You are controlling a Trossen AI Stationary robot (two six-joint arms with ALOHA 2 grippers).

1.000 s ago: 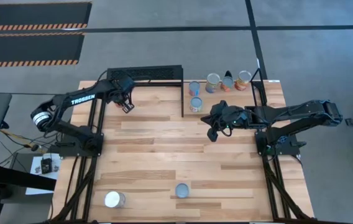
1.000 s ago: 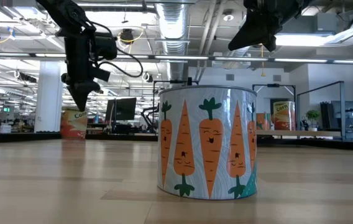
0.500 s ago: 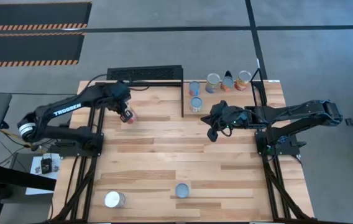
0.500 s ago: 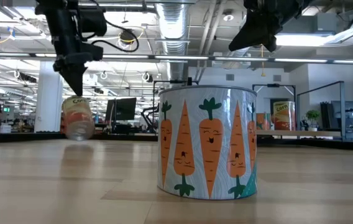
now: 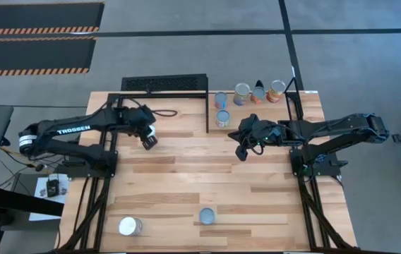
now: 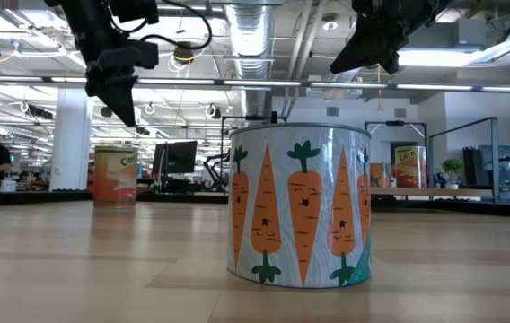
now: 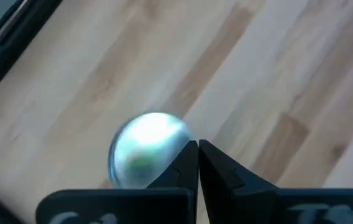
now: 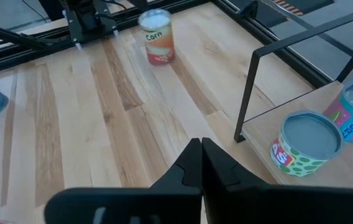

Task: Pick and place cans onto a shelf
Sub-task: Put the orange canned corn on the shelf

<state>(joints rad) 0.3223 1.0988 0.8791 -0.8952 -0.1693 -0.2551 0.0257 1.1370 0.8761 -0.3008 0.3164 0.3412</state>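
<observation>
A corn can (image 6: 116, 177) with an orange-red label stands upright on the table, near the far left; it also shows in the right wrist view (image 8: 156, 37). My left gripper (image 6: 127, 117) is shut just above it, beside the can's silver top (image 7: 142, 146), a gap between them. My right gripper (image 5: 243, 152) is shut and empty in mid-air near the shelf (image 8: 266, 127), a raised wooden plank with black frame bars. Several cans (image 5: 242, 93) stand on the shelf. A carrot-printed can (image 6: 300, 206) stands near the table's near edge.
A black perforated grate (image 5: 164, 83) stands at the far edge behind my left gripper. A silver-topped can (image 5: 130, 226) sits at the near left, close to the carrot can (image 5: 207, 215). Black frame rails (image 5: 306, 204) run along both table sides. People show in the room beyond.
My left gripper has gone from beside the grate toward the table's near edge and risen a little. The corn can has shifted toward the near edge with it; half a second ago it was tilted, and now it stands upright.
</observation>
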